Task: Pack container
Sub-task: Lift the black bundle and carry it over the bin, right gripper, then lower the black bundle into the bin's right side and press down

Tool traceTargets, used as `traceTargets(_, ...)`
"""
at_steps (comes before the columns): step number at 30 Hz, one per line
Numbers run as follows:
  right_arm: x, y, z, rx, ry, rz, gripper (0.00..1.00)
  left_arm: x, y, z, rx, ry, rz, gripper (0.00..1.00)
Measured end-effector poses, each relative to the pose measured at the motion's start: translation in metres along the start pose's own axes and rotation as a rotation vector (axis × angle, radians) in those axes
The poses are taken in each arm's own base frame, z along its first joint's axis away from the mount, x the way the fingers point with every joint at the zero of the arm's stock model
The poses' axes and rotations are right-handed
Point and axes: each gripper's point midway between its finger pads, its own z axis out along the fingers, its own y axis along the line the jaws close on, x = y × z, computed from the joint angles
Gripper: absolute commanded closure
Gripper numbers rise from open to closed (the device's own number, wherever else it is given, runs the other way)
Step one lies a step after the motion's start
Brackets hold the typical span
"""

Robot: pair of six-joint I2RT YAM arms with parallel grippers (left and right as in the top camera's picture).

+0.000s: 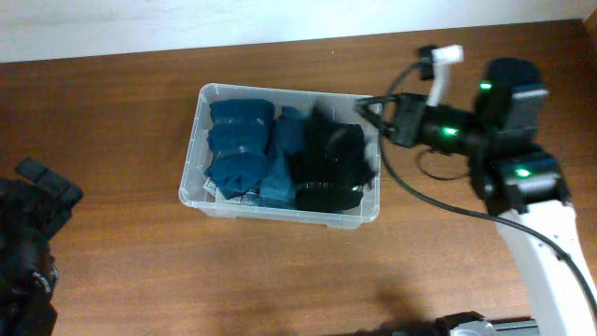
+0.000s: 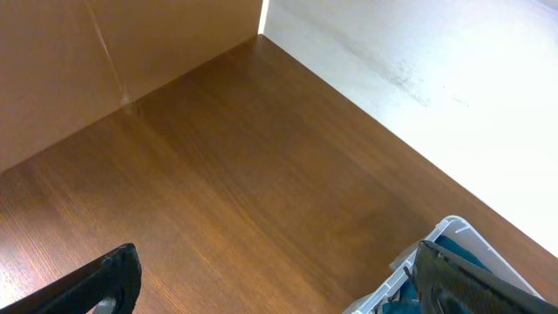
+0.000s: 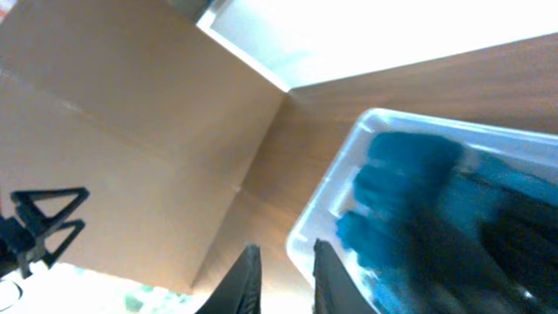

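The container (image 1: 281,214), a clear plastic tub, stands mid-table. It holds dark blue folded cloth (image 1: 238,142) at the left, a lighter blue piece (image 1: 282,163) in the middle and black cloth (image 1: 332,164) at the right. My right gripper (image 1: 367,105) hovers at the tub's right far corner, its fingers nearly together with nothing between them. In the blurred right wrist view its fingers (image 3: 283,257) sit over the tub's rim (image 3: 349,157). My left gripper (image 1: 47,183) is far left, open and empty (image 2: 279,288). The tub's corner (image 2: 453,228) shows by its right finger.
A pale wall (image 1: 187,19) runs along the table's far edge. Brown board panels (image 2: 87,70) stand at the table's left side. The right arm's cable (image 1: 410,187) loops over the table right of the tub.
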Motion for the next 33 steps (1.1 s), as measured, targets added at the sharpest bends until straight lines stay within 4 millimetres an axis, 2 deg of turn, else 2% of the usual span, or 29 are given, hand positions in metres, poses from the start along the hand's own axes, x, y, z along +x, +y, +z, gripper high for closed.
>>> traceTargets(3,0.007,0.007,0.037,-0.045,0.032,0.012,0.85,0.000,0.000,0.000,0.000,0.000,0.000,0.00)
traceTargets(6,0.016,0.000,0.068,-0.057,0.071,0.043,0.84,0.000,0.000,0.000,0.001,0.000,0.000,0.01)
traceTargets(9,0.028,-0.023,0.091,-0.021,0.113,0.095,0.66,0.000,0.000,0.000,0.000,0.000,0.000,0.01)
traceTargets(11,0.029,-0.031,0.094,-0.002,0.115,0.085,0.51,0.000,0.000,0.000,0.001,0.000,0.000,0.01)
traceTargets(12,0.029,-0.034,0.093,0.006,0.115,0.070,0.49,0.000,0.000,0.000,0.001,0.000,0.000,0.01)
traceTargets(15,0.035,-0.044,0.089,0.042,0.138,0.042,0.46,0.000,0.000,0.000,0.001,0.000,0.000,0.01)
traceTargets(18,0.065,-0.064,0.081,0.124,0.249,0.055,0.46,0.000,0.000,0.000,0.001,0.000,0.000,0.01)
traceTargets(21,0.084,-0.080,0.072,0.207,0.318,0.042,0.46,0.000,0.000,0.000,0.000,0.000,0.000,0.01)
traceTargets(22,0.086,-0.085,0.070,0.232,0.326,0.033,0.53,0.000,0.000,0.000,0.000,-0.001,0.000,0.01)
traceTargets(23,0.089,-0.092,0.067,0.269,0.334,0.014,0.76,0.000,0.000,0.000,0.001,0.000,0.000,0.01)
traceTargets(24,0.090,-0.099,0.064,0.310,0.337,0.000,0.82,0.000,0.000,0.000,0.000,0.000,0.000,0.01)
traceTargets(29,0.101,-0.133,0.042,0.529,0.383,-0.020,0.96,0.000,0.000,0.000,0.001,0.000,0.000,0.01)
traceTargets(33,0.097,-0.144,0.024,0.662,0.394,-0.027,0.96,0.000,0.000,0.000,0.000,0.000,0.000,0.01)
